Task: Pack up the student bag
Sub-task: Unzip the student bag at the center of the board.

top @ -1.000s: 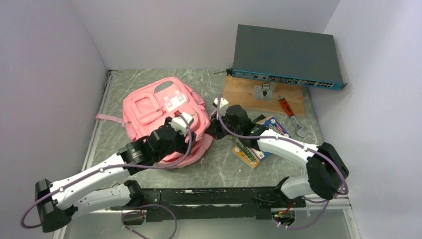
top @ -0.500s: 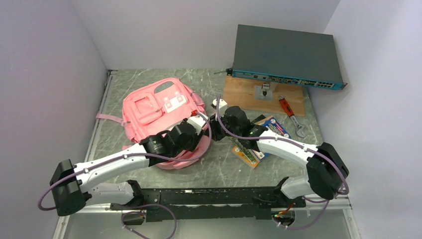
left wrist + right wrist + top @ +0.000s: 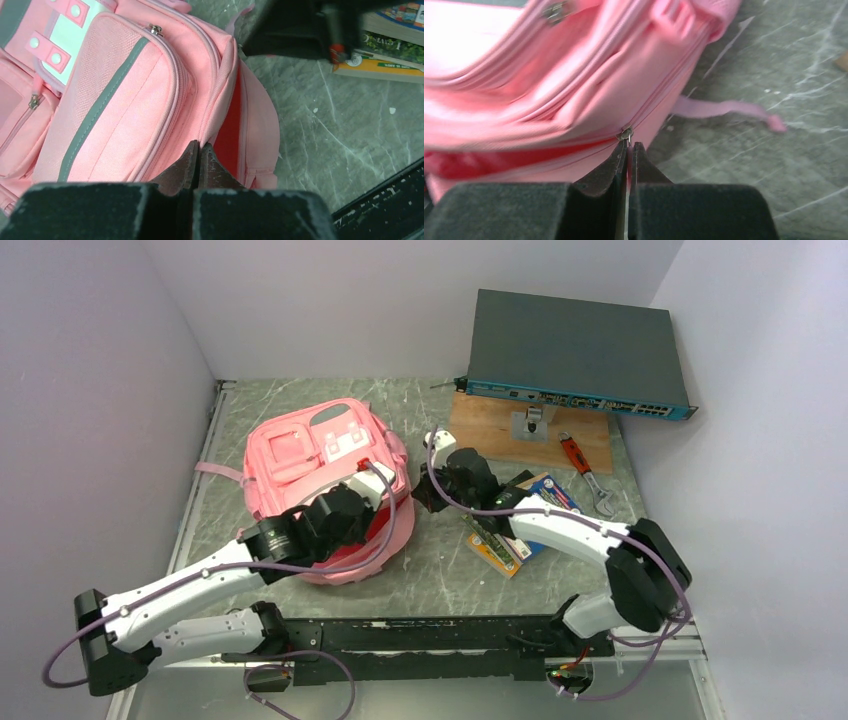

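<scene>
A pink student bag (image 3: 305, 455) is lying on the left half of a grey marbled tabletop (image 3: 440, 570), its main compartment gaping to show red lining. The left claw (image 3: 199, 149) is pinching the near edge of that opening, fingers pressed together on the fabric. The right claw (image 3: 629, 147) is clamping the zipper pull (image 3: 625, 133) on the bag's right side. Books (image 3: 550, 492) are lying near the bag, to its right.

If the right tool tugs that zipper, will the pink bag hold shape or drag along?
Probably floppy: the student bag creases around the zipper pull pinched in the right tool. Likely light and slack, so it may slide on the smooth table unless the left tool anchors it.
</scene>
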Controlling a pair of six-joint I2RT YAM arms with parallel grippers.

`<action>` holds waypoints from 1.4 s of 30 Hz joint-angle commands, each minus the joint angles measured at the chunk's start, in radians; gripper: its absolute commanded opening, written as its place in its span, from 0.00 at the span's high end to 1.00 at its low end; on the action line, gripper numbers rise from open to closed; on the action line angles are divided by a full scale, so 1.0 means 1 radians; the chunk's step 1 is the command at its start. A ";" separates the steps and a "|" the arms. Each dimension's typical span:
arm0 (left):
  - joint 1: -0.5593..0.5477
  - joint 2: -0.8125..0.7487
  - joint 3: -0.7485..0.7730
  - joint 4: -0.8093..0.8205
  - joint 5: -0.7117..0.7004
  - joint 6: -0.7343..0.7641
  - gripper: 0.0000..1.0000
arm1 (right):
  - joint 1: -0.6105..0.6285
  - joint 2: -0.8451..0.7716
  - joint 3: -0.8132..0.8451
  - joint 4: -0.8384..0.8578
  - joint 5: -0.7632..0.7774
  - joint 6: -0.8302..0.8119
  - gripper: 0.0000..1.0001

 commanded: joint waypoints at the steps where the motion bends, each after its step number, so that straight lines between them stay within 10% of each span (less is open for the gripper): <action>1: 0.006 -0.068 0.103 -0.028 0.009 0.053 1.00 | -0.059 0.102 0.107 -0.007 0.151 -0.084 1.00; 16: 0.023 -0.016 0.255 -0.082 0.037 0.094 1.00 | -0.124 0.402 0.443 -0.116 0.082 -0.176 1.00; 19: 0.066 0.033 0.296 -0.113 0.087 0.083 1.00 | -0.111 0.296 0.357 -0.148 0.101 -0.129 0.55; 22: 0.119 0.056 0.311 -0.119 0.175 0.066 1.00 | -0.105 0.122 0.189 -0.093 0.067 -0.091 0.32; 29: 0.199 0.080 0.327 -0.130 0.378 0.024 1.00 | 0.026 -0.126 -0.169 0.350 -0.120 -0.295 0.17; 39: 0.212 0.107 0.331 -0.189 0.459 -0.001 1.00 | 0.075 0.046 0.030 0.479 0.108 -0.325 0.15; 42: 0.212 0.093 0.289 -0.182 0.428 -0.028 1.00 | 0.050 0.072 0.065 0.480 0.032 -0.255 0.37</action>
